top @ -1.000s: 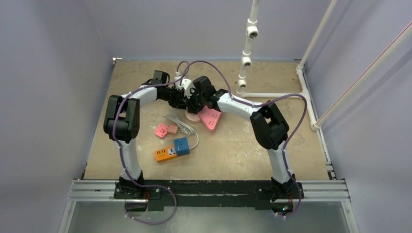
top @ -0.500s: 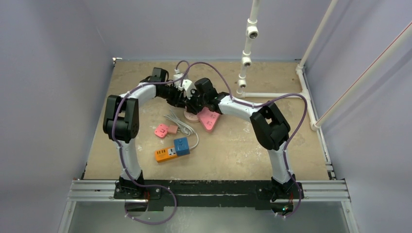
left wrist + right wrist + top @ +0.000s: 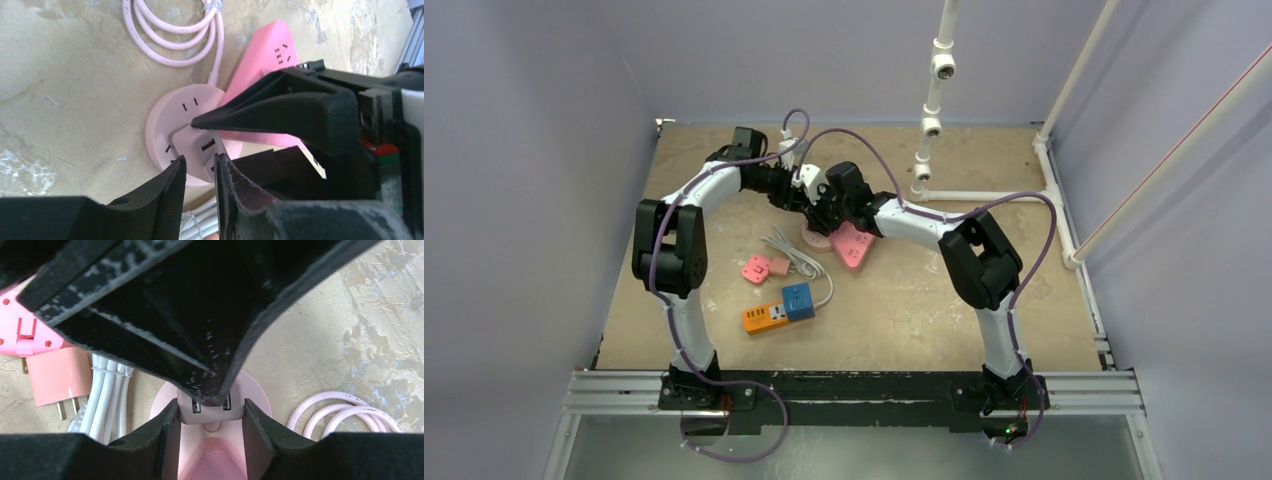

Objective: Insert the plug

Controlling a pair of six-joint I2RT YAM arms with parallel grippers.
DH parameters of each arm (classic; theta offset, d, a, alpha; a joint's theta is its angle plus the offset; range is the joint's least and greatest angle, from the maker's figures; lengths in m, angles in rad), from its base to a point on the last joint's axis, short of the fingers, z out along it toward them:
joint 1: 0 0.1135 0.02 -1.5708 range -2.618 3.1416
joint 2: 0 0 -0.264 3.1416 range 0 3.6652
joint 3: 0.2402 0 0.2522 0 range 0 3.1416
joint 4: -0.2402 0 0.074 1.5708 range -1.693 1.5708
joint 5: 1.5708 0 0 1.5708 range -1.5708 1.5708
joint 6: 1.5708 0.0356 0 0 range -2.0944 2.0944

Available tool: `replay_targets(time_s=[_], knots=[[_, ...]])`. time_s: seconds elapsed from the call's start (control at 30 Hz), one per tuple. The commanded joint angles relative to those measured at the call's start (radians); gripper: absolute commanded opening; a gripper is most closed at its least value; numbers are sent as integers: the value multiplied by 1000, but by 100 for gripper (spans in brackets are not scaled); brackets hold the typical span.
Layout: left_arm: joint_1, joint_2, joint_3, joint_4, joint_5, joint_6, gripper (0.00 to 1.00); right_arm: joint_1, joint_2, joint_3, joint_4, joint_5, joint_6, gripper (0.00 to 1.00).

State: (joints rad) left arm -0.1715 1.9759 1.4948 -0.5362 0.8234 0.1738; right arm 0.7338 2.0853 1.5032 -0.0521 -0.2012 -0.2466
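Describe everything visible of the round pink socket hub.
The round socket hub is a pale pink, plastic-looking disc lying flat on the table, with slot openings in its top. A pink cord leaves its edge to a coiled bundle. A pale pink block with two USB ports sits on it, gripped by the right pincer. A darker triangular strip lies alongside.

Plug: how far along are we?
Done: pink plug sits on the round socket, apparently seated. In hand: right gripper clamps its sides; left gripper hovers open close by, holding nothing. Remaining: confirm it's fully home, then release.
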Motion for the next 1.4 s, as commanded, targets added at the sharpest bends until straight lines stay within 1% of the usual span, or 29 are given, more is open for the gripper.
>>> replay_targets(time_s=[0.0, 0.1, 0.2, 0.33, 0.53, 0.77, 1.0, 1.17, 1.27, 1.33, 1.37], knots=[[4, -32, 12, -115, 31, 106, 25, -4, 36, -44, -124, 18, 4, 0], [4, -28, 6, -146, -23, 153, 20, -6, 35, -44, -123, 22, 5, 0], [4, -36, -16, -132, -60, 163, 17, -7, 32, -43, -123, 22, 6, 0], [-5, -26, -33, -83, -101, 135, 13, -7, 34, -38, -121, 21, 7, 0], [-35, 26, -22, -32, -134, 99, 11, -8, 25, -37, -113, 9, 7, 0], [-40, 54, -61, -68, -257, 132, 7, -9, 31, -43, -99, -2, 7, 0], [-45, 69, -98, -106, -336, 160, 3, -10, 52, -42, -95, -6, 7, 0], [-45, 81, -106, -114, -362, 167, 2, -11, 60, -38, -94, -12, 7, 0], [-45, 81, -106, -118, -354, 168, 2, -13, 55, -41, -90, -5, 11, 3], [-45, 71, -105, -113, -340, 157, 4, -17, 42, -37, -79, 7, 24, 8], [-44, 65, -95, -112, -333, 146, 10, -21, 29, -35, -75, 9, 30, 12]])
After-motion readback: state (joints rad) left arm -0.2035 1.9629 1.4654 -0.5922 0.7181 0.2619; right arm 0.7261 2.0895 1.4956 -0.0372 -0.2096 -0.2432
